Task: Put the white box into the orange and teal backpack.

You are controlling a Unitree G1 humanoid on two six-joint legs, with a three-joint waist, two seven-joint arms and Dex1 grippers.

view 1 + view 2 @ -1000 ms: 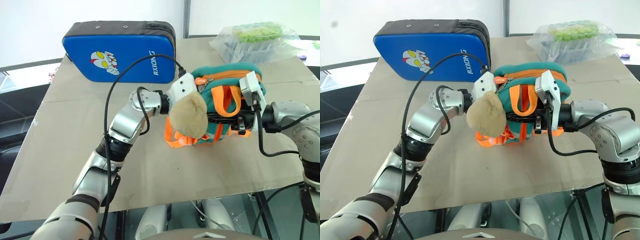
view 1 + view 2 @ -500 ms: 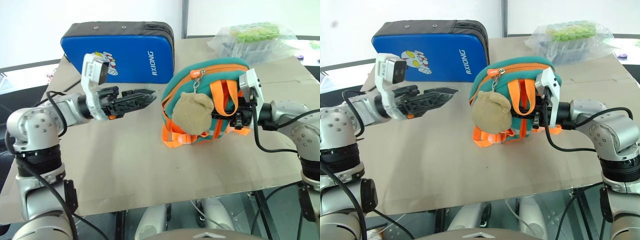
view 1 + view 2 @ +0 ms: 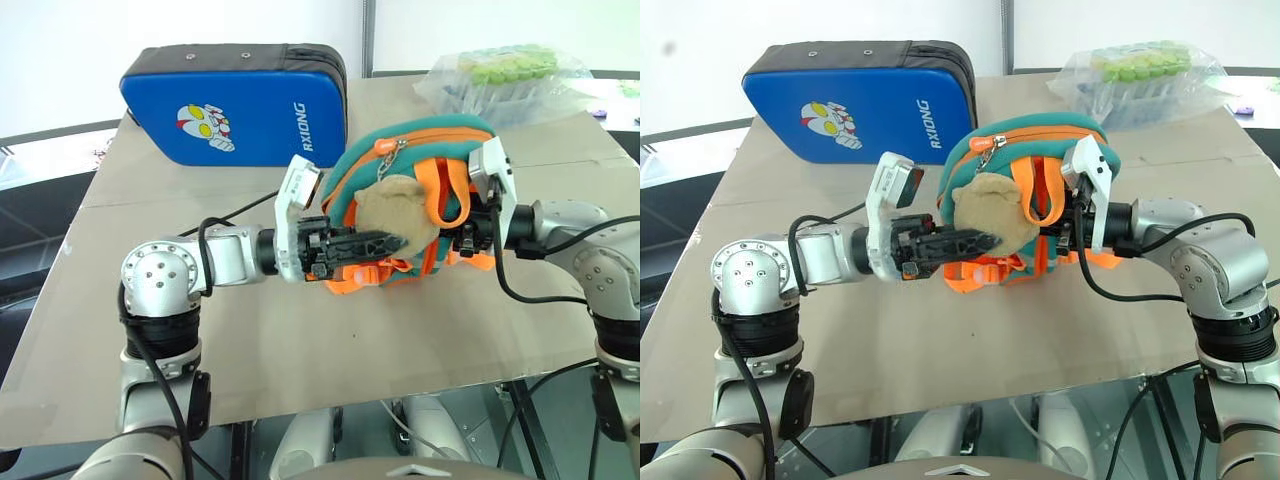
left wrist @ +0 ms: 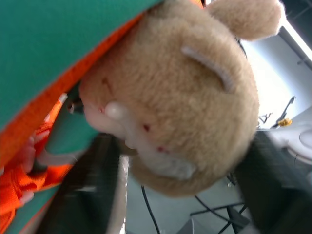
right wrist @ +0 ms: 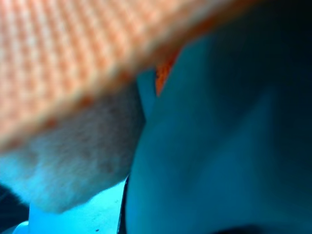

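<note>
Left gripper: the left gripper (image 3: pixel 385 240) reaches level across the front of the backpack, its black fingers (image 3: pixel 352 243) lying across the lower half of the plush toy. The left wrist view shows the toy between the two dark fingers, but whether they pinch it or merely flank it I cannot tell.

Right gripper: the right gripper (image 3: pixel 1068 228) comes in from the opposite side and presses into the backpack's strap side, its fingers pressed together on the backpack's orange webbing and teal fabric. The right wrist view is close against that fabric.

Backpack: the orange and teal backpack (image 3: pixel 420 150) stands upright near the middle of the table (image 3: pixel 300 330) between the two grippers, teal top uppermost, orange straps (image 3: pixel 445 195) hanging down the side facing the camera, an orange zip line running over the top.

Plush toy: the tan plush toy (image 3: pixel 398 215) hangs at the front of the backpack, between the left fingers and touching them.

White box: I see no part of it on the table or at the backpack's top, so I cannot tell where it lies.

Behind: a blue padded case (image 3: pixel 235 100) with a cartoon figure stands on edge at the table's far left, apart from the backpack. A clear plastic bag (image 3: pixel 505 80) of green items lies at the far right corner.
</note>
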